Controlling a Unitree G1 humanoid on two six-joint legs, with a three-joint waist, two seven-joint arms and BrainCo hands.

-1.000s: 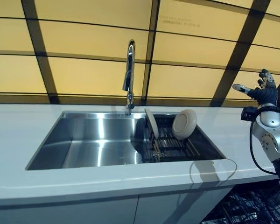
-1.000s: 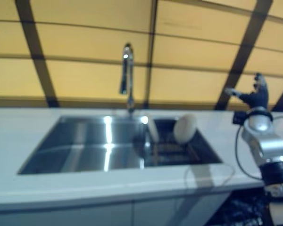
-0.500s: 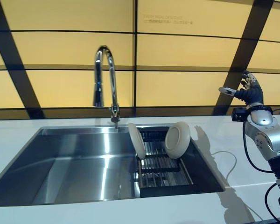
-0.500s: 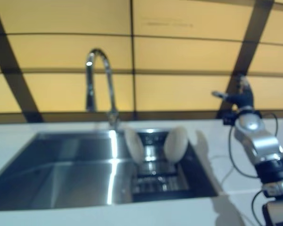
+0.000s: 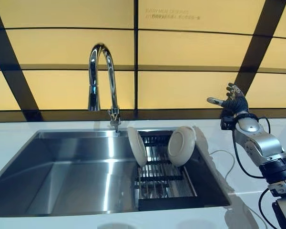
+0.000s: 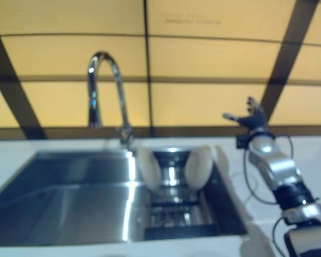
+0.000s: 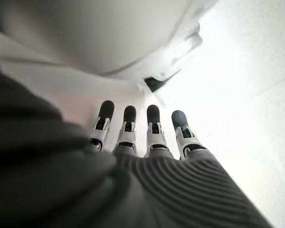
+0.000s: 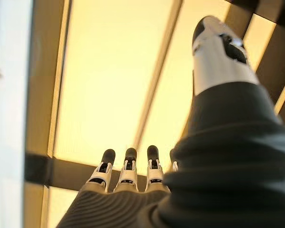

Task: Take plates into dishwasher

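Observation:
Two white plates stand on edge in a dark rack (image 5: 162, 179) in the right part of the steel sink (image 5: 62, 167). The left plate (image 5: 137, 146) shows its thin side; the right plate (image 5: 181, 145) leans with its underside towards me. My right hand (image 5: 232, 102) is raised above the counter to the right of the sink, apart from the plates, fingers straight and thumb spread, holding nothing. In its wrist view the right hand's fingers (image 8: 128, 171) point at the yellow wall. My left hand (image 7: 147, 137) shows only in its wrist view, fingers straight, empty.
A tall curved chrome tap (image 5: 102, 81) rises behind the sink's middle. The white counter (image 5: 257, 129) runs around the sink. A yellow panelled wall (image 5: 181, 52) with dark bars stands close behind.
The camera has moved nearer to the sink. My right hand has moved down and left, closer to the sink's right edge, still open. The plates have not moved.

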